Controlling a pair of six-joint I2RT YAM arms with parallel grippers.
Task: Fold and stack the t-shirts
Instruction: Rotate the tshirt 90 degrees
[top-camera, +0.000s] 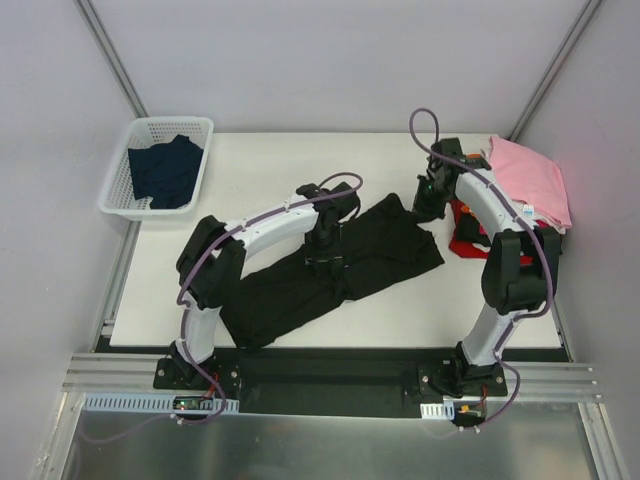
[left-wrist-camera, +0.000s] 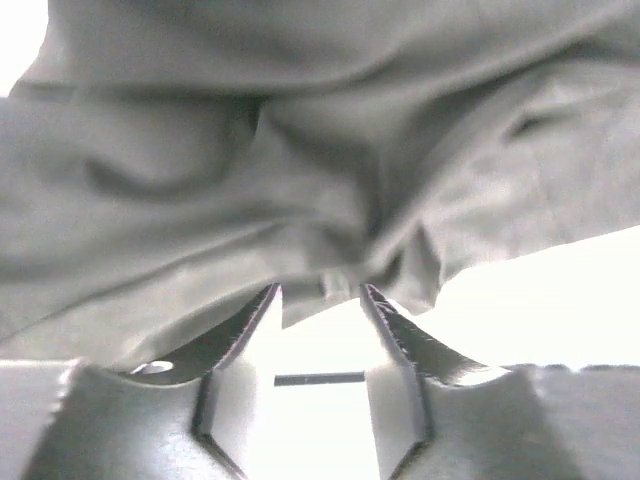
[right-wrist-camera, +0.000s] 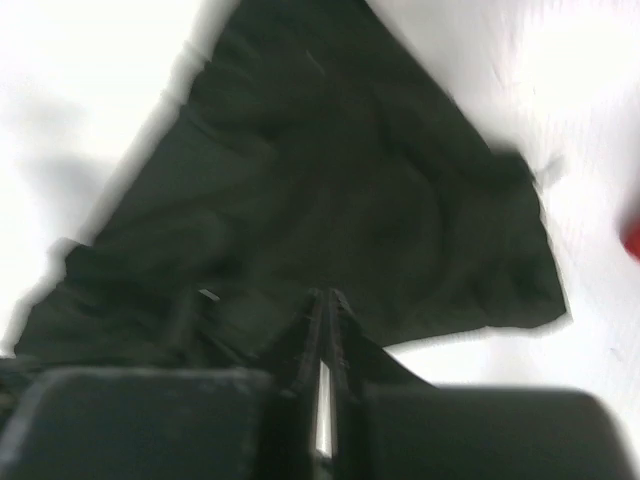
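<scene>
My left gripper (left-wrist-camera: 320, 296) has its jaws partly open. A crumpled edge of the black t-shirt (top-camera: 392, 246) sits right at the fingertips, but I see bright gap between the pads, so I judge nothing is clamped. My right gripper (right-wrist-camera: 325, 297) has its jaws pressed together on nothing, and it hangs over the dark cloth without touching it, as far as the blurred wrist view lets me tell.

The shirt lies rumpled on the table (top-camera: 270, 160), with its long axis running diagonally from near-left to far-right. The left arm is over the shirt's middle; the right arm stands at its far-right end. The next fold turns on that: each arm is nearer to a different part of the same axis, so I'd work with both.

Just beyond the right arm is a red t-shirt (top-camera: 464, 241), with a pink t-shirt (top-camera: 530, 175) beside it. A dark navy t-shirt (top-camera: 165, 170) sits in the basket (top-camera: 113, 192) at far left, well apart.
</scene>
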